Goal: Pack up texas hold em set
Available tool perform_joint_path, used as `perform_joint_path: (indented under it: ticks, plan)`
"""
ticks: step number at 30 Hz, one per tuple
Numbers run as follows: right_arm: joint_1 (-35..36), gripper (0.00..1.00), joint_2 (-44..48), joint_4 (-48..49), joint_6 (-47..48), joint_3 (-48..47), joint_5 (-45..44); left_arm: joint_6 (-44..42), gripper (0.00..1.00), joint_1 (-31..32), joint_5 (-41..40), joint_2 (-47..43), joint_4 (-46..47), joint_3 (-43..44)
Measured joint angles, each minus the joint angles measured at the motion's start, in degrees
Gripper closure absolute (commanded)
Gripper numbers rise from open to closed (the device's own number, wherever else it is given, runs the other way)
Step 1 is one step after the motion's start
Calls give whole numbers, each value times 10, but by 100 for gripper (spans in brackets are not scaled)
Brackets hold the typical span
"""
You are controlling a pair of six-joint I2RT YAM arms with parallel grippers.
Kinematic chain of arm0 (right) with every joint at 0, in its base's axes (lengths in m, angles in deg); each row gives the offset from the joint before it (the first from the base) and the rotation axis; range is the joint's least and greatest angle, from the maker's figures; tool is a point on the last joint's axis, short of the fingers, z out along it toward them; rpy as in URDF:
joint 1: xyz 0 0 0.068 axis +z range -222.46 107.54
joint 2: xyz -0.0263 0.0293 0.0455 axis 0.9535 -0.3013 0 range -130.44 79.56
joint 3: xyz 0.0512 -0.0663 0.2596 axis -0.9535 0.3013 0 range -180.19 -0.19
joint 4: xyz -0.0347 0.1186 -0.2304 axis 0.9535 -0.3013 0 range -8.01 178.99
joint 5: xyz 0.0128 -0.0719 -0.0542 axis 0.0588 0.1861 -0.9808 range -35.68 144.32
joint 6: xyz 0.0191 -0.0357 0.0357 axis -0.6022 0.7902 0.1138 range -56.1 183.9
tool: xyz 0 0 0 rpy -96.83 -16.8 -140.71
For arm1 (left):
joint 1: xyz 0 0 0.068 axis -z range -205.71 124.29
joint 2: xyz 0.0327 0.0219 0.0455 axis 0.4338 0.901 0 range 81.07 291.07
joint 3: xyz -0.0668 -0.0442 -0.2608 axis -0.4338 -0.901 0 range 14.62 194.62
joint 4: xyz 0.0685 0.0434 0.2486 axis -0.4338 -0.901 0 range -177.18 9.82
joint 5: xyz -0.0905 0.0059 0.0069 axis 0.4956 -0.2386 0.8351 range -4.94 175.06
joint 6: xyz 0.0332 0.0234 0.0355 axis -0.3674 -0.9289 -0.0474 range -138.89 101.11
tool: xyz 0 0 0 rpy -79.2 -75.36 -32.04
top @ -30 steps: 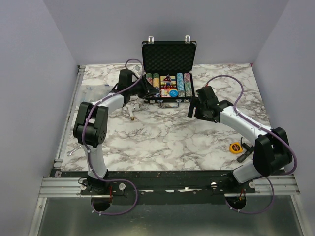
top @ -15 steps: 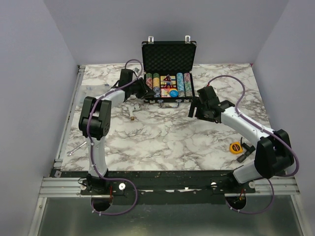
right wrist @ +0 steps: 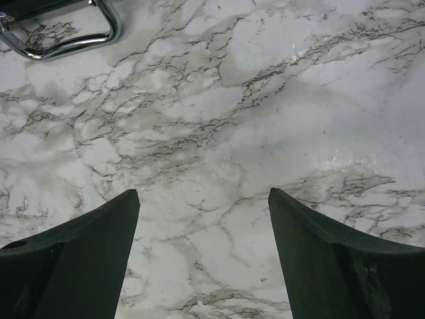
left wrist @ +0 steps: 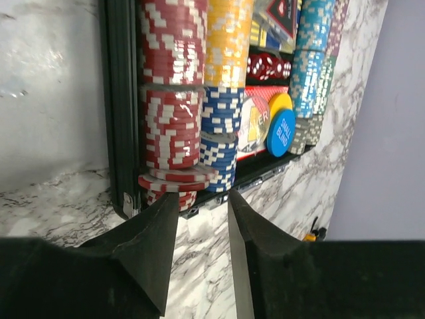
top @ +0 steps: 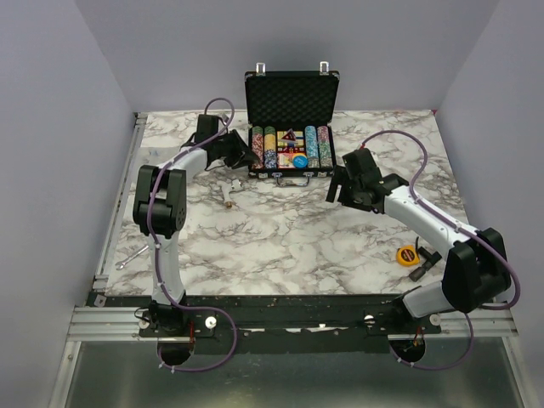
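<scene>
The texas hold em set's black briefcase (top: 252,167) stands open at the back centre, its foam-lined lid (top: 291,89) upright. Chip rows fill the tray: red (left wrist: 171,100), yellow and blue (left wrist: 222,86), light blue (left wrist: 311,60). A blue disc (left wrist: 281,133) and a yellow disc (left wrist: 280,103) lie on the red card box (left wrist: 254,119). A few red chips (left wrist: 176,179) lie askew at the red row's near end. My left gripper (left wrist: 202,199) sits at the case's left front corner, narrowly open, with only marble between its fingers. My right gripper (right wrist: 202,199) hangs wide open over bare marble by the chrome handle (right wrist: 66,33).
A yellow-and-black tape measure (top: 410,254) lies at the front right of the marble table. A small white plastic object (top: 228,191) lies left of the case, under my left arm. A thin silver tool (top: 132,255) lies by the table's left rail.
My left arm's elbow has swung toward the back left, drawing the gripper slightly left along the case's side. The right arm has hardly moved.
</scene>
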Motion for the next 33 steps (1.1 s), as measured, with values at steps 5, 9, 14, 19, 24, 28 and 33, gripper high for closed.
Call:
perform_joint_path:
  ticks: [5,9,14,19,24,28,33]
  plan:
    - [0,20,2,-2,-4,0,8,-4,56,7,33,-9,7,-26]
    - [0,20,-2,-1,-5,0,22,-7,56,10,52,-19,17,-44]
    - [0,20,-17,16,-1,0,62,-8,55,11,68,-49,27,-57]
    - [0,19,-22,108,3,13,176,2,38,11,86,-120,43,-94]
    - [2,23,-47,300,-33,46,297,-21,23,13,91,-238,14,-108]
    - [6,34,-125,421,-79,29,337,-68,2,16,85,-339,-31,-102]
    - [14,32,-243,502,-124,-33,348,-122,2,27,49,-452,-85,-99]
